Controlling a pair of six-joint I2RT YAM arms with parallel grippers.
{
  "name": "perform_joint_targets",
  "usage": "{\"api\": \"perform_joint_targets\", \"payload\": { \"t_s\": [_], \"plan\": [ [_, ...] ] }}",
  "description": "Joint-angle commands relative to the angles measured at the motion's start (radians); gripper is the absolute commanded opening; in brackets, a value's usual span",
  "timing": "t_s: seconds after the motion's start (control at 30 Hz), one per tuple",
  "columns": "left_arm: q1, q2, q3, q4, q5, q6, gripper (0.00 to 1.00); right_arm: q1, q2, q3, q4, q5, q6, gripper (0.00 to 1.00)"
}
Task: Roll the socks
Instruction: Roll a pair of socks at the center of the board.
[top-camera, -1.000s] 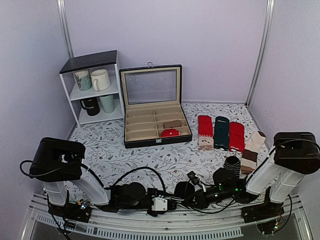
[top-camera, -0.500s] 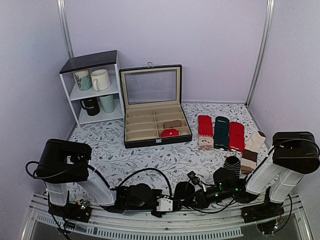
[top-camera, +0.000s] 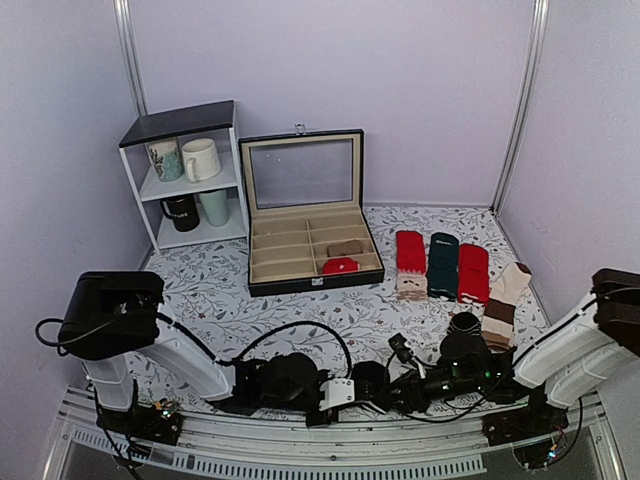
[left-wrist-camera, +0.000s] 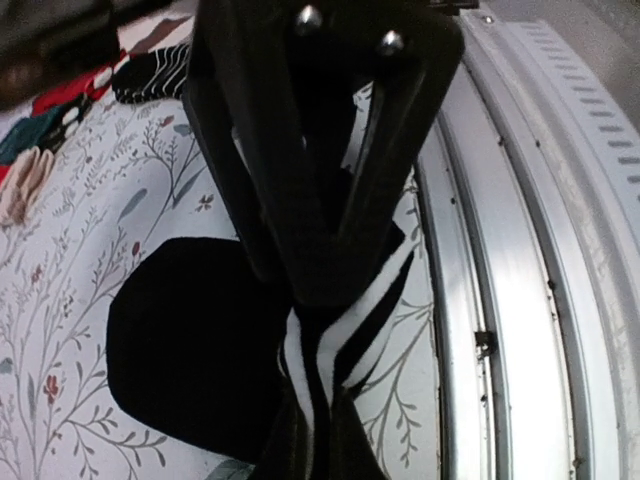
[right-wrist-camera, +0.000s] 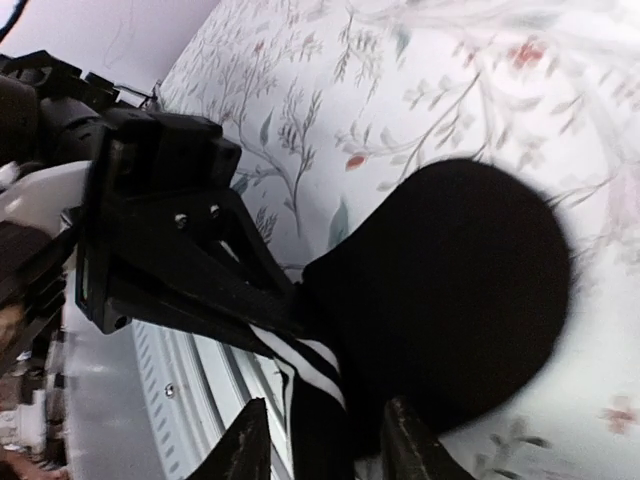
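Socks (left-wrist-camera: 190, 340) — black, white-banded cuff (left-wrist-camera: 318, 350) — lie at the table's (left-wrist-camera: 60, 300) near edge, beside the rail (left-wrist-camera: 500, 250). Left gripper (left-wrist-camera: 320, 290) pinches the cuff; right gripper (right-wrist-camera: 320, 445) straddles it, grip unclear. Advice — hold even tension, roll tight toward the toe.

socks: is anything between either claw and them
Nothing visible stands between. The left claw is shut on the socks at the white-banded cuff, and the right claw straddles that same cuff, fingers apart.
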Motion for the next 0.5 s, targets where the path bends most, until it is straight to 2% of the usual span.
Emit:
{"api": "perform_joint_targets", "payload": {
  "t_s": [0.0,0.1,0.2,0.33,0.47],
  "plan": [
    [0.08,-0.019,0.023,-0.308,0.086,-0.143,0.0,0.005,-0.223,-0.041,-0.163,0.223,-0.185,0.41],
    [0.126,-0.008,0.047,-0.397,0.154,-0.182,0.0,0.068,-0.335,-0.064,-0.167,0.355,-0.276,0.43],
    [0.149,0.007,0.052,-0.43,0.187,-0.203,0.0,0.177,-0.349,-0.066,-0.15,0.48,-0.382,0.44],
    [0.161,0.031,0.054,-0.444,0.217,-0.226,0.0,0.308,-0.249,-0.031,-0.118,0.61,-0.473,0.45],
    [0.164,0.067,0.06,-0.449,0.236,-0.238,0.0,0.35,-0.12,0.012,-0.102,0.674,-0.524,0.45]
  ]
}}
